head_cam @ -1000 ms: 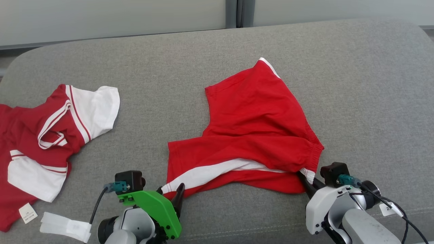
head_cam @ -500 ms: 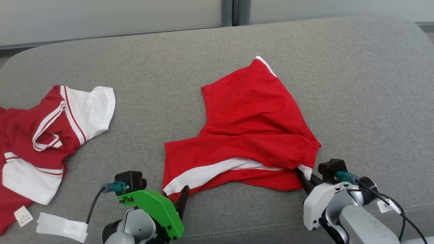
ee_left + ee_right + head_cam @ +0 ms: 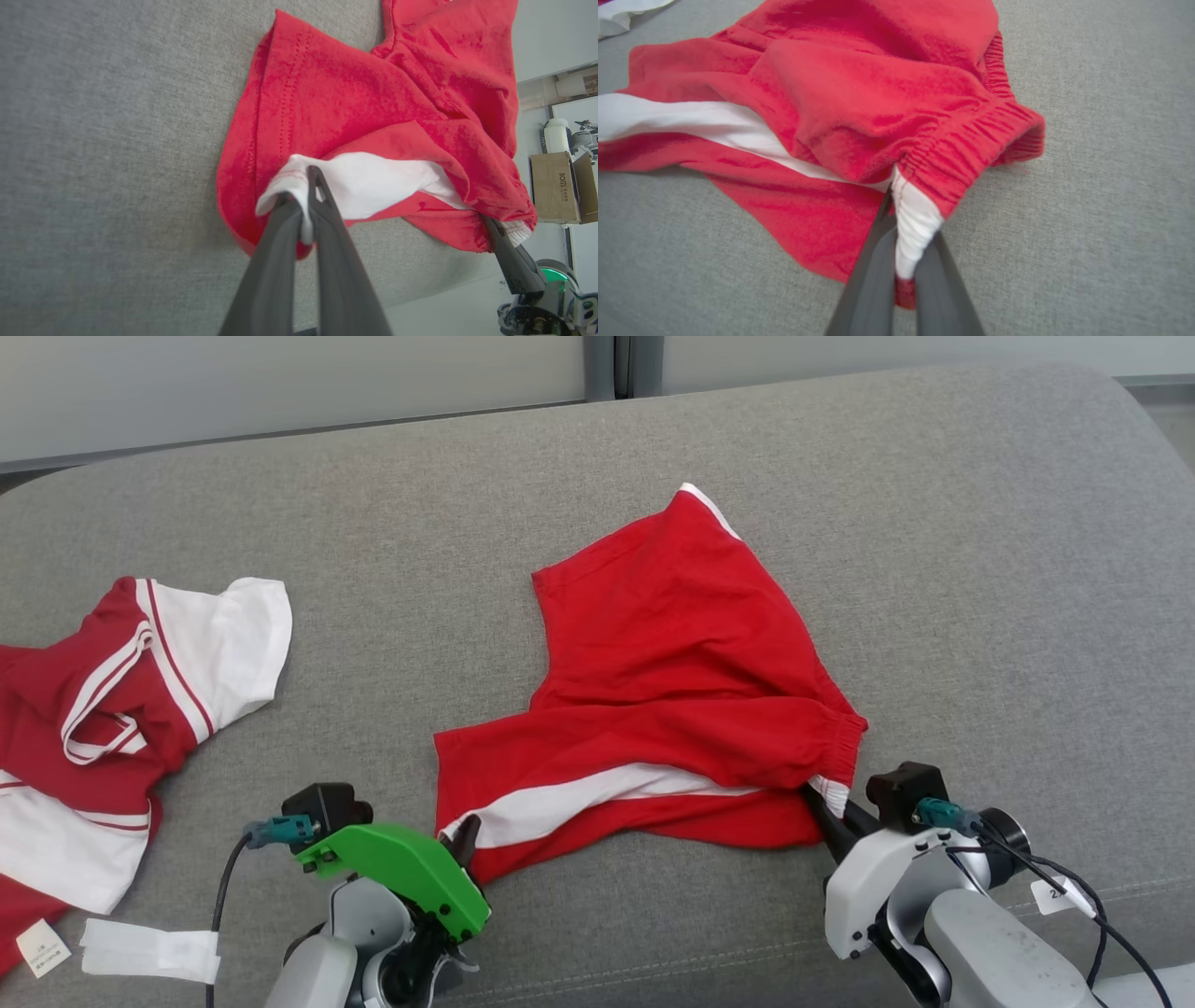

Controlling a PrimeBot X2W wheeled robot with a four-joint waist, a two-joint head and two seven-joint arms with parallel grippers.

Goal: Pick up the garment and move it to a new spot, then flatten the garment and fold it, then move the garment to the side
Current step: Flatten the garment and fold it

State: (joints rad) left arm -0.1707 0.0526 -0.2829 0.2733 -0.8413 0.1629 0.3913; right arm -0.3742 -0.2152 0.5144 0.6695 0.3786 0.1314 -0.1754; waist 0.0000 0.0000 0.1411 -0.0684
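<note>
The red shorts (image 3: 681, 653) lay crumpled near the middle of a grey cushion (image 3: 980, 569), just ahead of the robot. Its left claw (image 3: 465, 829) was pinched shut on the white-striped leg hem, and its right claw (image 3: 817, 803) was shut on the white end of the elastic waistband. This two-corner hold seemed meant to lift the garment and stretch it flat. The long axis ran side to side between the claws, with the waistband to the robot's right and the other leg pointing away. A red-and-white shirt (image 3: 121, 681) lay well apart on the left.
</note>
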